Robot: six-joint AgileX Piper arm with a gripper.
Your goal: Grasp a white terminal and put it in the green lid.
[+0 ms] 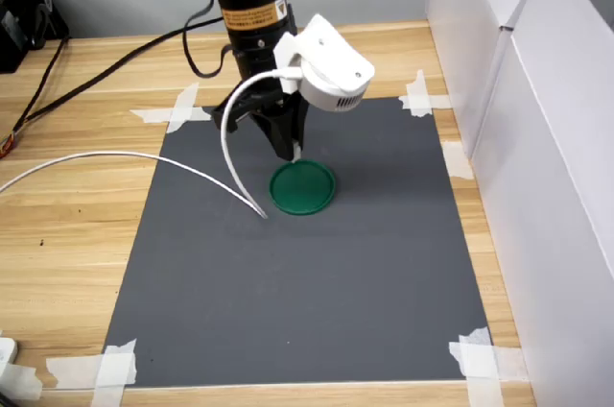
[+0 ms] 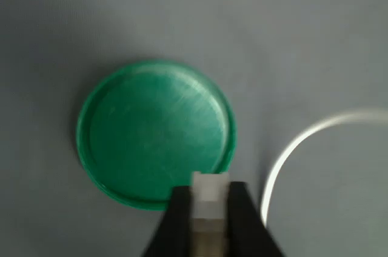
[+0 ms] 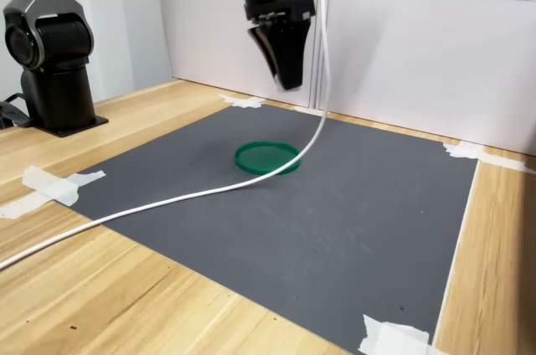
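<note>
First exterior view: the tool (image 1: pixel 292 150) hangs above the far rim of the green lid (image 1: pixel 303 186), which lies flat on a dark grey mat (image 1: pixel 307 282) taped at its corners to the wooden surface (image 1: pixel 67 234). A small white piece shows at the fingertips. A white cable (image 1: pixel 230 153) loops down from the wrist camera (image 1: pixel 328 66) onto the mat.

Wrist view: the two black fingers (image 2: pixel 176 220) are clamped on the white terminal (image 2: pixel 210 193), which sits over the rim of the green lid (image 2: pixel 154 133).

Second exterior view: the tool (image 3: pixel 286 79) is raised well clear of the green lid (image 3: pixel 266 157); the terminal cannot be made out here. The white cable (image 3: pixel 167 201) crosses the mat.
</note>
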